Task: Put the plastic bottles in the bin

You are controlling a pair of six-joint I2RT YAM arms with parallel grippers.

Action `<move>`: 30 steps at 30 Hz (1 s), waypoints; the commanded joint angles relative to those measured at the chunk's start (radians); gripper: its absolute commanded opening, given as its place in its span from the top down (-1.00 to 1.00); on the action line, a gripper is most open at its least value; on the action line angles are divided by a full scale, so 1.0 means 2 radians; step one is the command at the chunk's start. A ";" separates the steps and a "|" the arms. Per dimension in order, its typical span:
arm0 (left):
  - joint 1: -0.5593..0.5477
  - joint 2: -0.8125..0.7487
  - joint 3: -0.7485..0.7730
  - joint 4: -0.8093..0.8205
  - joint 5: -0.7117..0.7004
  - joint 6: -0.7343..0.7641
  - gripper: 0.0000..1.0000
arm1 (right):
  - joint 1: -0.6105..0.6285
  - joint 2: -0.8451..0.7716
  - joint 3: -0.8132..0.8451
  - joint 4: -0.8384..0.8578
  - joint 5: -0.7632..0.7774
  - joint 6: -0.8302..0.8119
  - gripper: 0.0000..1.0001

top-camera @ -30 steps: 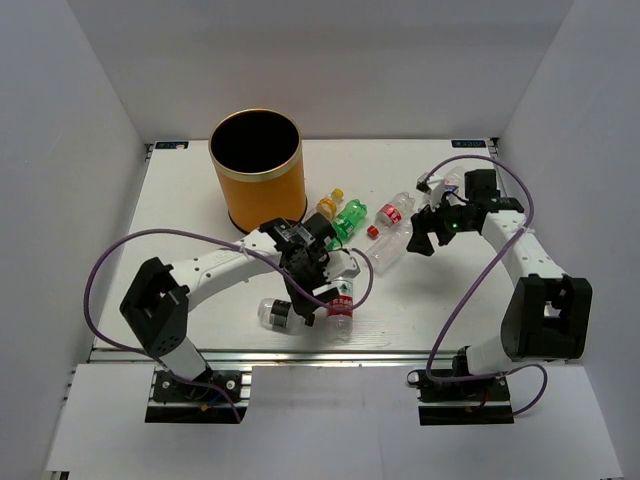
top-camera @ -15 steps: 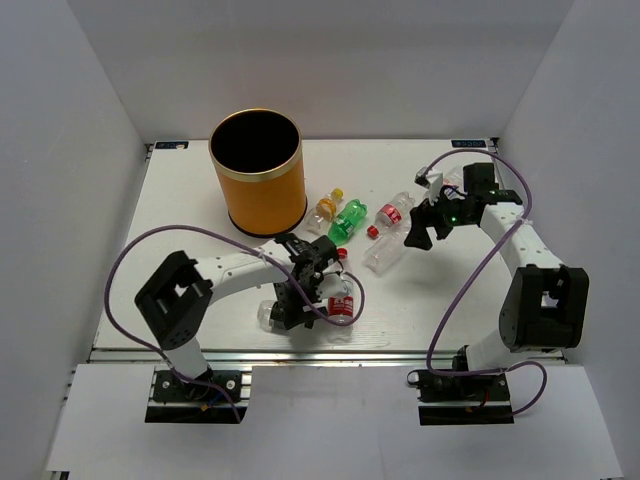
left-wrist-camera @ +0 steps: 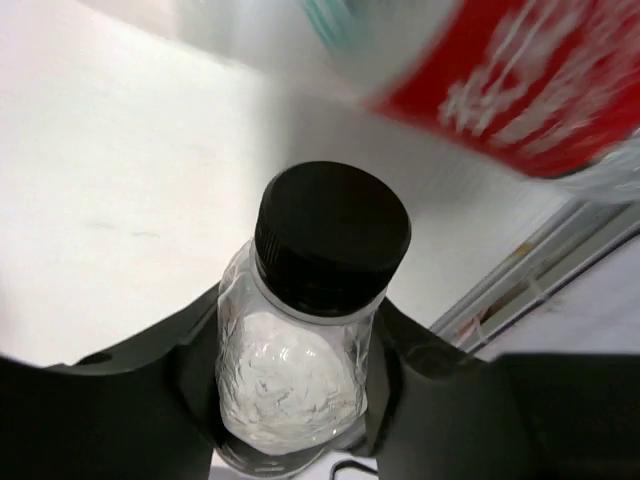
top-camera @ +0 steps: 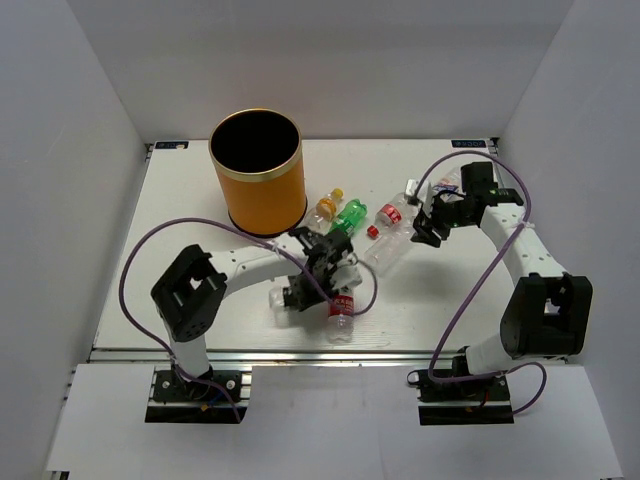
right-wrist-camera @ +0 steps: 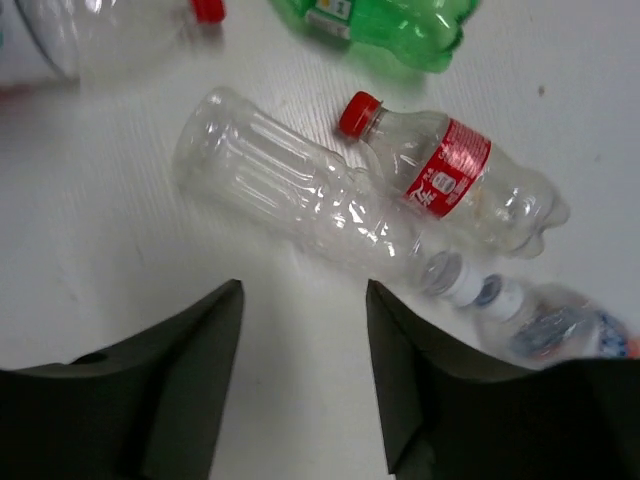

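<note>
The orange-yellow bin (top-camera: pixel 256 175) stands at the back left. My left gripper (top-camera: pixel 300 295) is shut on a clear bottle with a black cap (left-wrist-camera: pixel 332 237), whose body (left-wrist-camera: pixel 290 385) is squeezed between the fingers near the table's front. A red-labelled bottle (top-camera: pixel 342 305) lies right beside it. Mid-table lie a yellow-capped bottle (top-camera: pixel 325 208), a green one (top-camera: pixel 348 218), a red-labelled one (top-camera: pixel 393 213) and a clear ribbed one (top-camera: pixel 388 250). My right gripper (top-camera: pixel 430 225) hangs open well above the table in front of the ribbed bottle (right-wrist-camera: pixel 290 195), with nothing between its fingers (right-wrist-camera: pixel 225 320).
A further bottle with a pale cap (right-wrist-camera: pixel 560 325) lies behind my right gripper. The metal rail at the table's front edge (left-wrist-camera: pixel 520 290) runs close to the held bottle. The left arm's purple cable (top-camera: pixel 150 250) loops over the left half of the table.
My left gripper slid onto the black-capped bottle and shut on it, shifting it slightly right. My right gripper stayed nearly in place and its jaws narrowed.
</note>
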 commanded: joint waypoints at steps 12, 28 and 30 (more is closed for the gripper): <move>0.098 0.016 0.502 0.068 -0.232 -0.119 0.65 | 0.024 0.088 0.031 -0.071 0.028 -0.500 -0.60; 0.305 0.114 0.529 0.112 -0.102 -0.251 0.39 | 0.075 0.180 0.025 0.013 0.124 -0.505 -0.63; 0.310 0.114 0.505 0.112 -0.090 -0.257 0.22 | 0.080 0.193 0.024 0.013 0.133 -0.509 -0.60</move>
